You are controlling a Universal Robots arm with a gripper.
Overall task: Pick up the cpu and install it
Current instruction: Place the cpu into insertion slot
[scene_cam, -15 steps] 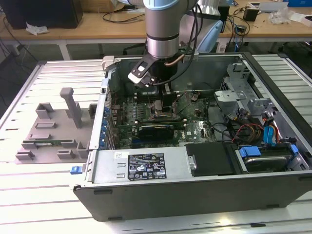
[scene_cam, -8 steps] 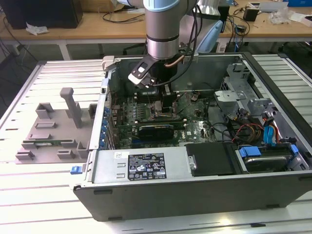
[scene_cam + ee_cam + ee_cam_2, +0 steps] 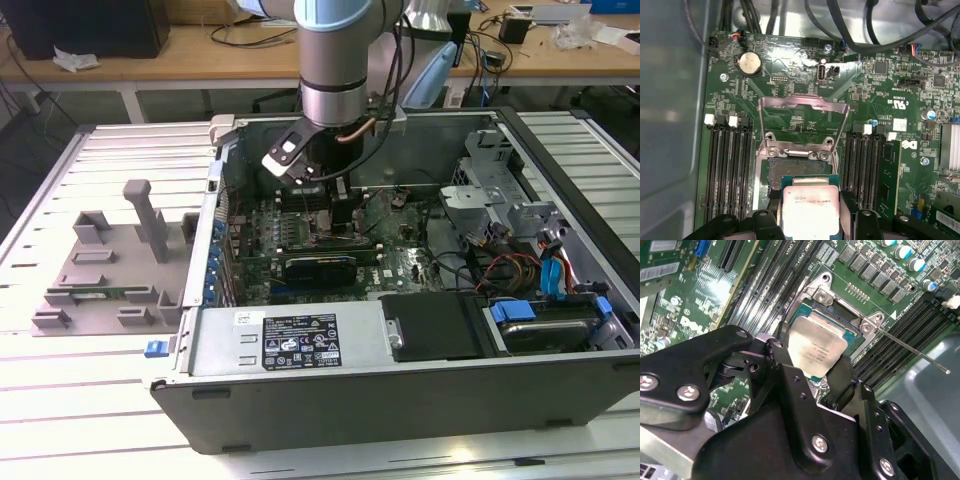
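In the exterior view, the arm (image 3: 335, 60) is seen reaching into the open computer case (image 3: 420, 390) on the bench (image 3: 60, 420). In the second wrist view, the cpu (image 3: 815, 352) is clenched between the 2 jaws (1 at each edge), over the open socket (image 3: 837, 322). In the first wrist view, the raised retention frame (image 3: 802, 102) is seen beyond it.

Robotics lab: arm (image 3: 335, 60), opened computer case (image 3: 400, 395)
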